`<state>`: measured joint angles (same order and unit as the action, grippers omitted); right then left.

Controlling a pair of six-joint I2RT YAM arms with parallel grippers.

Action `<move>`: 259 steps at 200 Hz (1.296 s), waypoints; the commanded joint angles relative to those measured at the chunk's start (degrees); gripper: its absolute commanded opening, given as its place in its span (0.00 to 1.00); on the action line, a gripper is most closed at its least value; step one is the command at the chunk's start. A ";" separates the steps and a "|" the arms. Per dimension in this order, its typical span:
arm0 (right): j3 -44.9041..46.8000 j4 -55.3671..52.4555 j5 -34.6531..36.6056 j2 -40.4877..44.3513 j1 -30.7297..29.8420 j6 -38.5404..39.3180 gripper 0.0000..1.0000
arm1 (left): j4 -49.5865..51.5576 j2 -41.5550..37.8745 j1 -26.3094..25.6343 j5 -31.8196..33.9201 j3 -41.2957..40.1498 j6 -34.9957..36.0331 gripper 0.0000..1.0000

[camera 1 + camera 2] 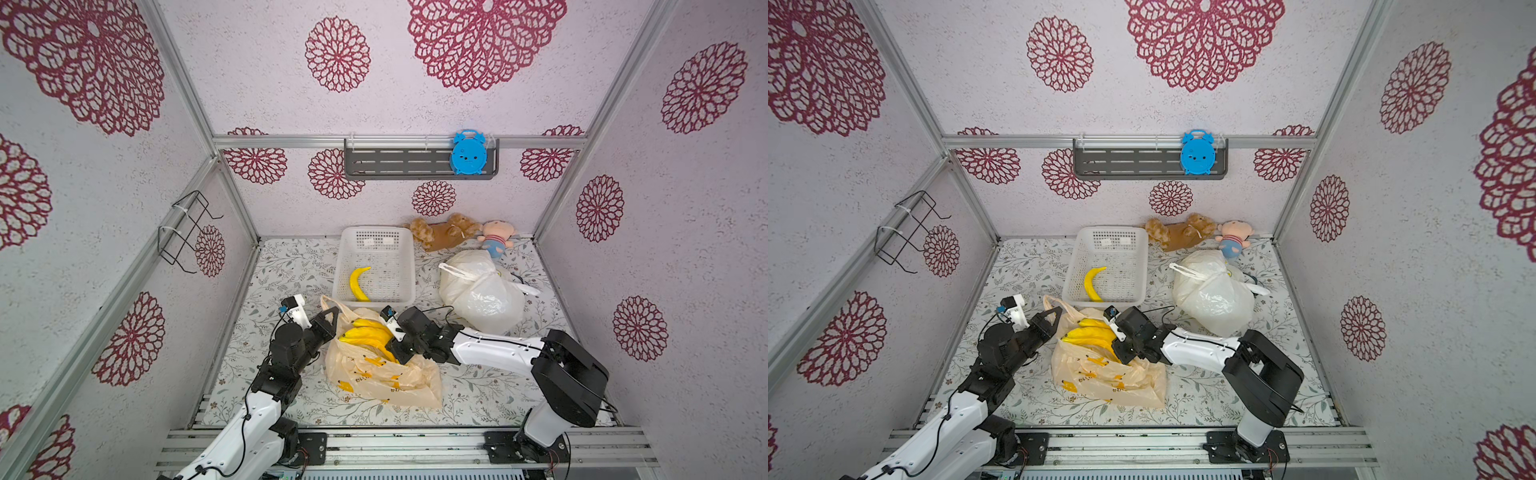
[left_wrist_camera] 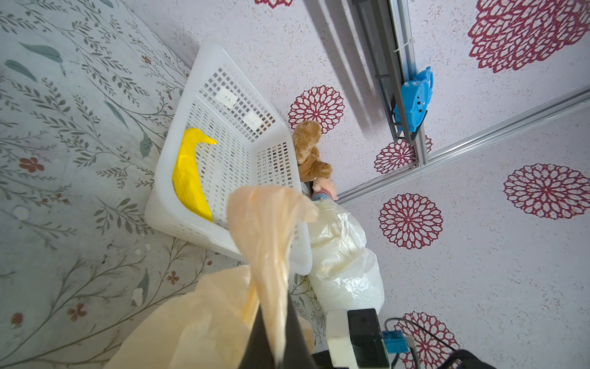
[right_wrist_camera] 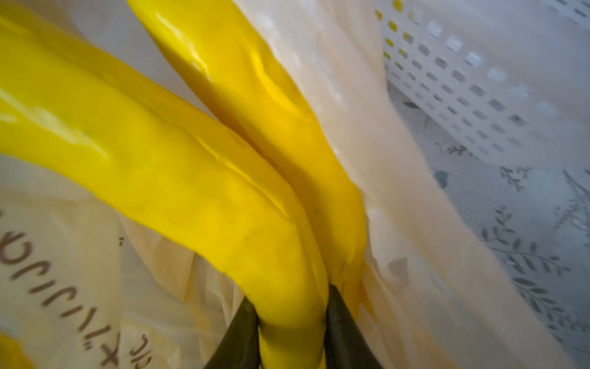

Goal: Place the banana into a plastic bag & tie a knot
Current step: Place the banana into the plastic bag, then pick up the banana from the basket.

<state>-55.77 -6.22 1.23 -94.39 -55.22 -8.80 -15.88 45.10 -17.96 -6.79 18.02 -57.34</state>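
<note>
A pale orange plastic bag (image 1: 386, 380) (image 1: 1104, 376) printed with small bananas lies at the front middle of the mat, its mouth facing the basket. My left gripper (image 1: 331, 316) (image 2: 276, 332) is shut on one bag handle (image 2: 268, 230) and holds it up. Yellow bananas (image 1: 365, 332) (image 1: 1090, 332) lie in the bag's mouth. My right gripper (image 1: 392, 347) (image 3: 290, 306) reaches into that mouth and is shut on one banana (image 3: 223, 198), a second banana (image 3: 281, 105) pressed beside it. Its fingertips are hidden in both top views.
A white mesh basket (image 1: 405, 266) just behind the bag holds a single banana (image 1: 358, 283) (image 2: 188, 172). A knotted white plastic bag (image 1: 478, 295) sits to the right, behind my right arm. Two plush toys (image 1: 444, 232) lie along the back wall.
</note>
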 commanded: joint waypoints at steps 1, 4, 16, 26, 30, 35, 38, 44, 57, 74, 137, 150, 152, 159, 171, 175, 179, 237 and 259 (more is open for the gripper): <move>-2.56 -6.03 8.39 1.31 -0.51 1.77 0.00 | 0.83 -0.54 -0.65 -0.09 1.89 2.28 0.00; -2.76 -6.46 8.75 1.31 -0.50 1.82 0.00 | 0.88 -0.54 -0.67 -0.08 1.93 2.34 0.00; -3.66 -7.92 10.10 1.40 -0.71 2.02 0.00 | 1.06 -0.84 -0.64 0.16 2.06 2.33 0.00; -4.56 -8.97 10.50 1.24 -1.07 2.47 0.00 | 1.35 -1.11 -0.64 0.29 2.11 2.34 0.00; -4.96 -9.25 10.62 1.23 -1.34 2.76 0.00 | 1.38 -1.20 -0.61 0.28 2.20 2.41 0.00; -5.40 -9.67 10.76 1.14 -1.75 3.02 0.00 | 1.45 -1.24 -0.68 0.26 2.24 2.51 0.00; -5.73 -9.88 10.77 1.06 -1.95 3.13 0.00 | 1.54 -1.24 -0.67 0.28 2.28 2.55 0.00; -6.40 -10.37 10.60 1.09 -2.41 3.37 0.00 | 1.79 -1.24 -0.63 0.26 2.39 2.71 0.00; -7.23 -10.40 9.37 1.85 -2.81 3.26 0.20 | 1.99 -0.54 -0.61 0.28 2.38 2.85 0.00; -7.40 -9.36 7.82 3.94 -2.83 2.51 0.41 | 1.99 1.50 -0.69 -0.15 2.39 2.70 0.00; -6.74 -5.92 3.92 10.28 0.56 -1.68 0.64 | 9.72 5.71 -2.29 5.28 3.98 3.98 0.00; -6.63 -4.10 3.23 10.80 2.70 -3.34 0.65 | 9.82 4.81 -2.59 5.60 3.43 4.26 0.00; -6.63 -3.77 3.09 10.80 3.13 -3.58 0.65 | 9.82 4.69 -2.56 5.57 3.32 4.32 0.00; -7.03 -2.80 2.68 10.65 4.54 -4.60 0.66 | 9.85 4.32 -2.68 5.46 2.93 4.34 0.00; -8.21 -1.26 2.43 9.50 7.21 -6.55 0.69 | 10.39 3.96 -2.73 5.50 2.67 4.48 0.00; -8.80 -0.78 1.99 8.78 8.22 -7.17 0.69 | 10.82 3.94 -2.74 5.62 2.70 4.59 0.00; -9.49 -0.33 1.42 7.91 9.15 -7.74 0.69 | 11.12 3.86 -2.76 5.75 2.68 4.67 0.00; -30.58 -3.00 -2.89 -14.84 16.23 -9.70 0.71 | 14.28 2.27 -2.79 7.20 3.15 4.83 0.00; -42.21 -6.92 -6.64 -24.94 16.55 -7.96 0.71 | 16.65 0.25 -2.72 8.25 3.58 5.26 0.00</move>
<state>-88.05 -9.26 -0.75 -112.22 -38.68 -17.19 -2.42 47.57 -20.27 -0.27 20.40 -53.47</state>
